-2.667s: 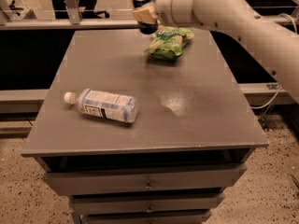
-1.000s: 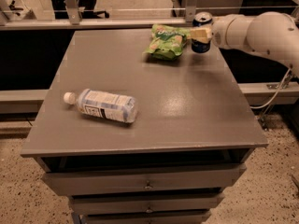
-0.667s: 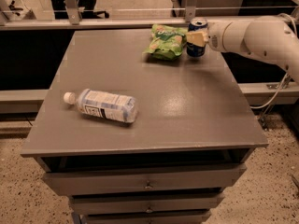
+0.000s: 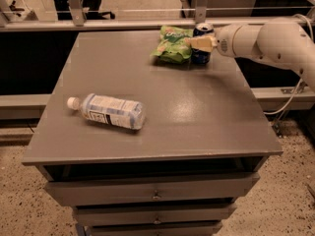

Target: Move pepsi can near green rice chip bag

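The grey bench (image 4: 197,117) (a cabinet with drawers beneath its top) is taken first, since everything is carried on it. Over its far right corner the white robot arm (image 4: 275,41) is reached in from the right. A clear plastic water bottle (image 4: 110,111) is laid on its side near the front left, white cap pointing left, well apart from the rest. At the far edge the green rice chip bag (image 4: 172,45) is lain flat and crinkled, and the pepsi can (image 4: 201,58) is stood upright just beside its right edge, touching it or nearly so, seemingly set down on the bench top. The hand (image 4: 199,43) is being opened around the can: one pale finger is seen laid across its front and the can is judged to be loose between that finger and a hidden one behind. The placing step is judged to be all but done; what is called for next is that the hand be drawn back to the right without the can being tipped or the bag dragged. White lettering is seen on the bag and fine print on the bottle's pale label, but neither can be read; no brand name can be made out on the can's dark blue side.
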You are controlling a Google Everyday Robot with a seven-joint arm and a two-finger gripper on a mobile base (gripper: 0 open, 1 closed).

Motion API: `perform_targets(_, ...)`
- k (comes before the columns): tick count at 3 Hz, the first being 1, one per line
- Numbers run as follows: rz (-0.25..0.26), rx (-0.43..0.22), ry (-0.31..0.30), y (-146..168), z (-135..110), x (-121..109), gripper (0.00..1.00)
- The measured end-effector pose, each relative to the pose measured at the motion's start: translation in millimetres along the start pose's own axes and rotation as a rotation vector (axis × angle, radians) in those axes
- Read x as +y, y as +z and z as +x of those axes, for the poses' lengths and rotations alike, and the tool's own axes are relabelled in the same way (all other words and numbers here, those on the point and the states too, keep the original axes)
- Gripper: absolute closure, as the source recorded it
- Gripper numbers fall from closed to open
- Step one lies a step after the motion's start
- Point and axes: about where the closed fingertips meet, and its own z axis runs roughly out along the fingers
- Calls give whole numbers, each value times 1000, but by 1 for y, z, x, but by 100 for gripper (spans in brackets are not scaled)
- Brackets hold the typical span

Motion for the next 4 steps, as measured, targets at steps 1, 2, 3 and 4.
perform_targets(1, -25, -5, 2, -5, 1, 4, 17)
perform_targets(2, -58, -12, 6, -9, 2, 9, 0)
perform_targets(3, -75, -21, 5, -17, -1, 10, 0)
perform_targets(4, -82, -45, -30, -48, -15, 1, 0)
